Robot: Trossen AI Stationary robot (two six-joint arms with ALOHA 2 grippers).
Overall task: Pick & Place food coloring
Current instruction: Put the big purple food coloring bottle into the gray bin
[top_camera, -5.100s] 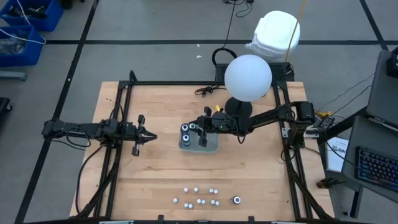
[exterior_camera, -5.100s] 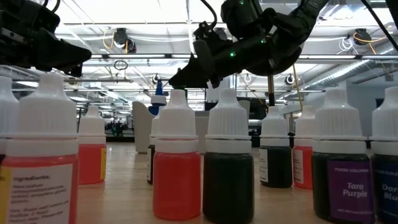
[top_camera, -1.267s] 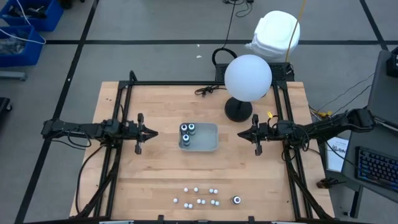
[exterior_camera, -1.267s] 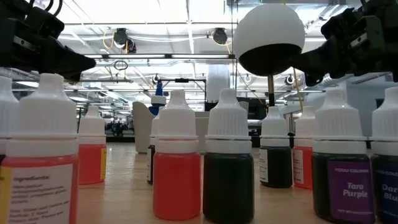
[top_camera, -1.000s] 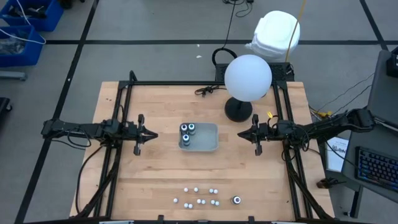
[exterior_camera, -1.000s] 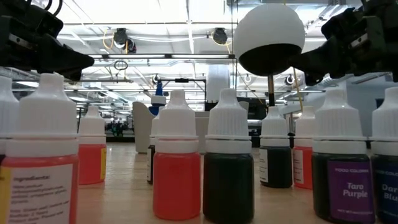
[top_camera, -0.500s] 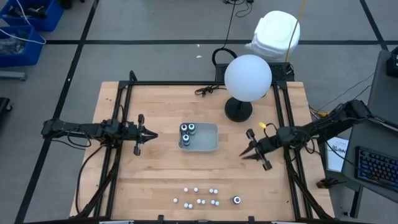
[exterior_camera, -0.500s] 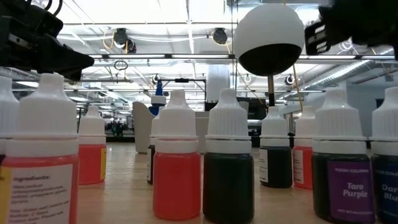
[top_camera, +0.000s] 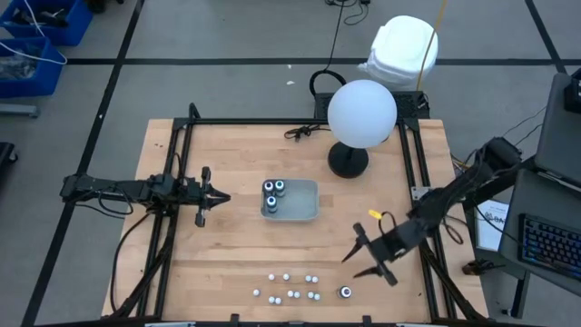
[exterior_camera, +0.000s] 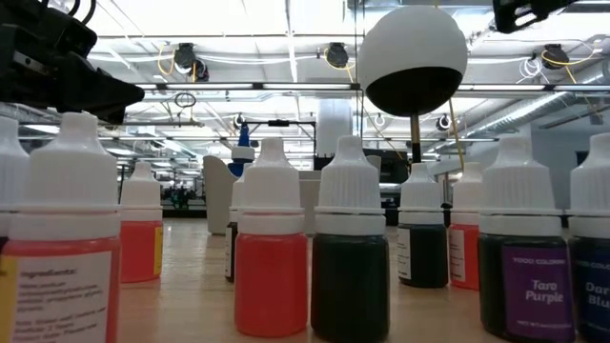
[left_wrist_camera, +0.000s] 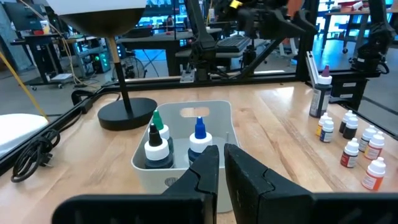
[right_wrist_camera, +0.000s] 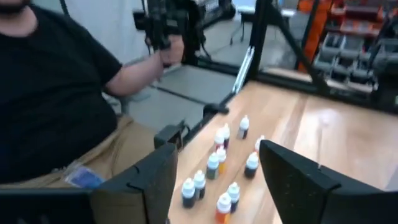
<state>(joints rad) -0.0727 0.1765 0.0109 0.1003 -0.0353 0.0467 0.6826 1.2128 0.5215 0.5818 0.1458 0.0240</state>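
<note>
Gripper [top_camera: 361, 261] on my right arm, jaws wide and empty, reaches toward the food coloring bottles [top_camera: 290, 286] along the table's front edge; next, descend over one and close.

Tray mid-table, bottles along the front edge

The tray [top_camera: 291, 201] holds three bottles [top_camera: 274, 192]; the lamp [top_camera: 360, 114] stands behind-right; the dropper bottles [top_camera: 290, 286] cluster near the front edge.

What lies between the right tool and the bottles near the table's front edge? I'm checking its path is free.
Only bare tabletop separates the open right tool from the bottles, as the high view shows.
</note>
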